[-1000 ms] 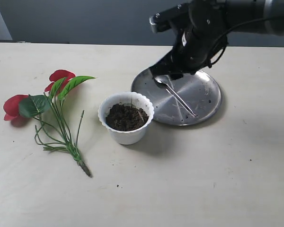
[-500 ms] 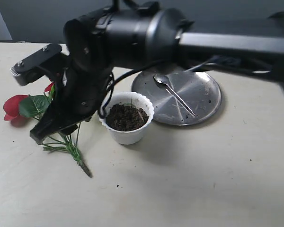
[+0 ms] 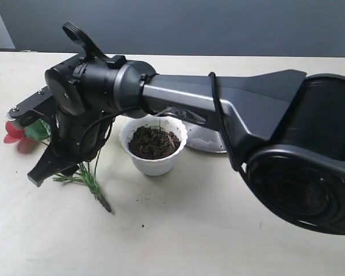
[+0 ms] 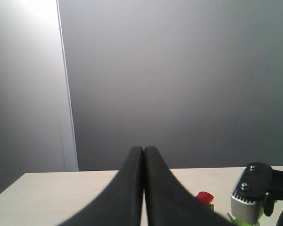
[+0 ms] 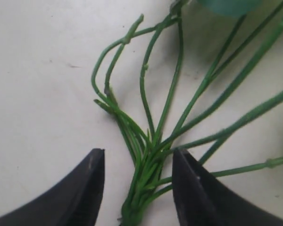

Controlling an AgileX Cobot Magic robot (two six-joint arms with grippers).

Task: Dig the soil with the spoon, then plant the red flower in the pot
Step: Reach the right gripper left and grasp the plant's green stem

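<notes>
The white pot (image 3: 154,164) stands mid-table, filled with dark soil (image 3: 152,142). To its left lies the red flower, of which a red bloom (image 3: 12,135) and the green stems (image 3: 87,181) show past the arm. My right gripper (image 3: 50,168) has reached across to the left and hangs low over those stems. It is open, with the bundled stems (image 5: 150,162) lying between its fingers (image 5: 137,153), untouched. My left gripper (image 4: 144,149) is shut on nothing, with a red bloom (image 4: 205,197) beyond it. The spoon is hidden behind the right arm.
The right arm (image 3: 218,100) stretches across the table above the pot and covers most of the steel plate (image 3: 210,144). Its wrist housing (image 4: 252,197) shows at the edge of the left wrist view.
The right arm has swung from over the steel plate to the left and come down over the flower's stems. It now hides the plate and spoon.
</notes>
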